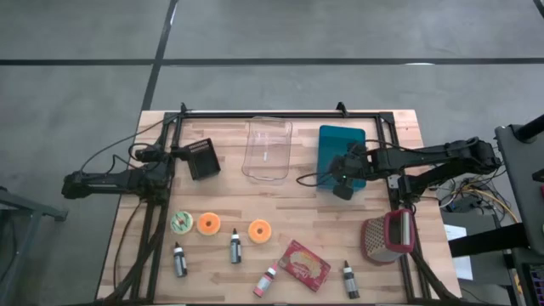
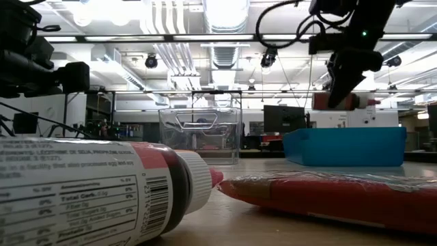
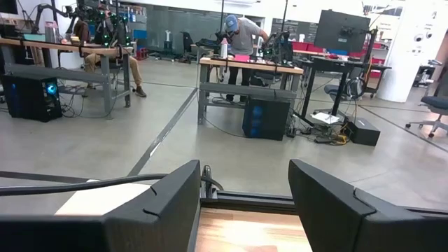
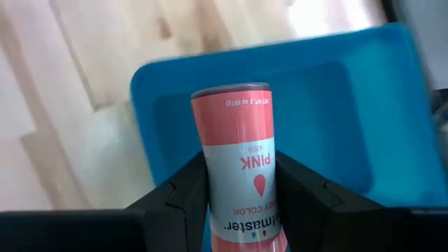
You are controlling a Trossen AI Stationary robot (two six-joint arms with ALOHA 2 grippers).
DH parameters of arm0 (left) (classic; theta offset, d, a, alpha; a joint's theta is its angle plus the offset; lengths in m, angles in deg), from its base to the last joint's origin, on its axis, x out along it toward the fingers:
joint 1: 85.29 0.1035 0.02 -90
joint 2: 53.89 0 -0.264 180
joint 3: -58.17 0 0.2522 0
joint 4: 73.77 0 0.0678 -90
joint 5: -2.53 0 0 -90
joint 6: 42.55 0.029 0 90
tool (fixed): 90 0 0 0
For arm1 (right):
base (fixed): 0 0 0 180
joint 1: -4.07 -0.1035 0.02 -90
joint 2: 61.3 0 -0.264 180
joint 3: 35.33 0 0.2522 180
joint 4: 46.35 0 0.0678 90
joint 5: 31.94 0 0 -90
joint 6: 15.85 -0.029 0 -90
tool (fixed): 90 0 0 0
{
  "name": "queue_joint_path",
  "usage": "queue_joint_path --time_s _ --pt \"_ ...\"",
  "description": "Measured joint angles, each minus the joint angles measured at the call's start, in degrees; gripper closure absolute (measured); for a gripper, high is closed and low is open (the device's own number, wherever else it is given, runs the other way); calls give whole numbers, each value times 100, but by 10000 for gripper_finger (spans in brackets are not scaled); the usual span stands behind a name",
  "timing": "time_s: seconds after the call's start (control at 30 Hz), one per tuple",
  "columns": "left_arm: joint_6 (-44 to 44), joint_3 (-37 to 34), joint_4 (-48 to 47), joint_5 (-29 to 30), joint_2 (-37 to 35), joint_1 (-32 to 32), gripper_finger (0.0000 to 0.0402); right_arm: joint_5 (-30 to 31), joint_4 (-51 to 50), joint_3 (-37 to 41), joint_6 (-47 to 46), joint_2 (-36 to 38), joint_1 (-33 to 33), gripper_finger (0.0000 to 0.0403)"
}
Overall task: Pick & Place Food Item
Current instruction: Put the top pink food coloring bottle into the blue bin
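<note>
**Right hand holds pink food-colour bottle over the blue bin**

The right hand (image 4: pixel 238 192) is clamped on a pink food-colour bottle (image 4: pixel 239 150), its two dark fingers pressing the bottle's sides, the label reading "PINK". It hangs above the blue bin (image 1: pixel 342 149) near the far right of the worktop (image 1: pixel 280 212), clear of the bin's floor as far as the low view lets one judge. The bottle's flat end points sideways.

The left hand (image 3: pixel 241 203) waits at the far left edge of the worktop, fingers parted with nothing between them, beside a small black box (image 1: pixel 202 158).

A clear plastic container (image 1: pixel 269 150) stands between the black box and the blue bin. Nearer the front lie a green tape roll (image 1: pixel 182 223), two orange rolls (image 1: pixel 208 223), several small bottles (image 1: pixel 235 247), a red packet (image 1: pixel 304 264) and a red-handled grater (image 1: pixel 388 236).

In the room beyond, a person (image 3: pixel 241 31) bends over a desk.
</note>
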Motion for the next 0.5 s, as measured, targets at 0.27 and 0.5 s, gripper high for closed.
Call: queue_joint_path --time_s 0.27,0.5 --pt "-2 0 -1 1 2 1 179 -252 716 604 411 -137 36 268" --pt "-1 0 0 0 2 0 179 -24 1251 981 690 -374 220 268"
